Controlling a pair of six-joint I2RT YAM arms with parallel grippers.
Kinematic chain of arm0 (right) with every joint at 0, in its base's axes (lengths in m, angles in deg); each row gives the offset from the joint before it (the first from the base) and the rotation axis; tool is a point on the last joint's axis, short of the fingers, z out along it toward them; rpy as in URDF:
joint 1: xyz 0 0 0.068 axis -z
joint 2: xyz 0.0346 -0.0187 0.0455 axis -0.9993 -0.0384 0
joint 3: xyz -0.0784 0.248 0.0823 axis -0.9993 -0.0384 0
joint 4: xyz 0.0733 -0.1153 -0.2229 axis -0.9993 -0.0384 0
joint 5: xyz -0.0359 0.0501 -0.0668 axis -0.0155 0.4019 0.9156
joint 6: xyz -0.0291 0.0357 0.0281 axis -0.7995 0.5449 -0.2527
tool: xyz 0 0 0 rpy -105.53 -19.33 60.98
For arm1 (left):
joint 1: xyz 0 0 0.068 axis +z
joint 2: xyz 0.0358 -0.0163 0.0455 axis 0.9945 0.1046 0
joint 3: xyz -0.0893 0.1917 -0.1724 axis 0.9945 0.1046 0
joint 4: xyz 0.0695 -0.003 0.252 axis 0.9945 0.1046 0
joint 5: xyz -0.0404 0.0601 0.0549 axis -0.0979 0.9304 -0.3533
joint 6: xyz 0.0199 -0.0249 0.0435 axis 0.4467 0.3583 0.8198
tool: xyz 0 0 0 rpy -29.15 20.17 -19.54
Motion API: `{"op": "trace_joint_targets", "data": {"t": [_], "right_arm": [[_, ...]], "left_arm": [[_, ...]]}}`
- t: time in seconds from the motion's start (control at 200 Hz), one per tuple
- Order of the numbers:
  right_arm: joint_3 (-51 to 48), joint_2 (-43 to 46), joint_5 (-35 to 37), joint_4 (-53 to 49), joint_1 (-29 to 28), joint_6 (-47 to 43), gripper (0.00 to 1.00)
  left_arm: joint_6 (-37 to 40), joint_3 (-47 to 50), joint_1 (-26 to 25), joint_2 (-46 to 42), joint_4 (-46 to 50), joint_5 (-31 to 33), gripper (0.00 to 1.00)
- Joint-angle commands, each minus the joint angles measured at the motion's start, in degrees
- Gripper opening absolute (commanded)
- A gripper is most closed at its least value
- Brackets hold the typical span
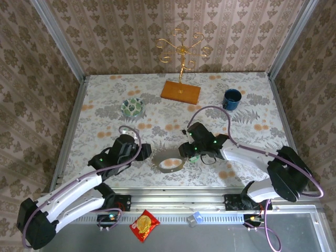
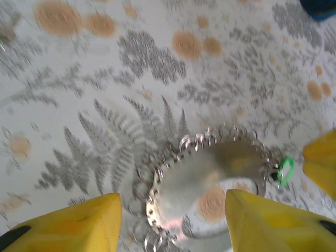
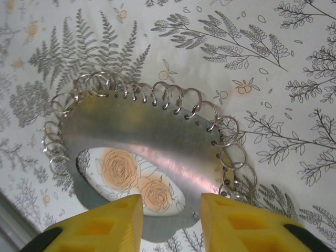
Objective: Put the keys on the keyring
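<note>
Keyring (image 1: 170, 164): flat on the tablecloth (image 1: 105, 89), near-edge centre, between both grippers. We see a grey metal oval w/ an oval hole and small wire rings along part of the rim.
Green key (image 2: 285, 170): tiny green loop touching the keyring's rim in the L wrist view. We can't tell if it's threaded on.
L gripper (image 1: 146, 152): fingers (image 2: 68, 226) spread wide, nothing pinched. Keyring lies ahead, in the gap betw. them.
R gripper (image 1: 187, 153): fingers (image 3: 94, 226) apart, keyring's near edge in the gap. We can't tell if they touch metal.
Bowl (image 1: 133, 107): further back on the L, well apart from the keyring.
Blue mug (image 1: 231, 98): back R.
Gold stand (image 1: 181, 50): on an orange base, back centre.
Red packet (image 1: 144, 226): off the cloth, on the front ledge by the arm bases.
</note>
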Motion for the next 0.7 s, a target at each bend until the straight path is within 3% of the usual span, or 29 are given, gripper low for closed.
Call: {"op": "trace_joint_targets", "data": {"t": [0.0, 0.19, 0.365, 0.695], "right_arm": [[2.13, -3.28, 2.52, -5.9, 0.64, 5.62, 0.32], [1.54, -3.9, 4.8, -7.19, 0.87, 19.43, 0.36], [-2.69, -2.24, 3.81, -2.48, 0.82, 30.79, 0.38], [-5.88, 0.28, 6.82, -0.98, 1.35, 39.46, 0.4]], "left_arm": [[-6.14, 1.13, -2.8, 1.24, 1.98, 0.6, 0.54], [-4.18, -0.9, -4.24, 6.12, -1.61, 1.35, 0.55], [-1.88, -2.49, -4.27, 8.74, -3.63, 1.78, 0.55], [-0.77, -1.92, -4.26, 8.42, -6.25, 3.74, 0.55]]}}
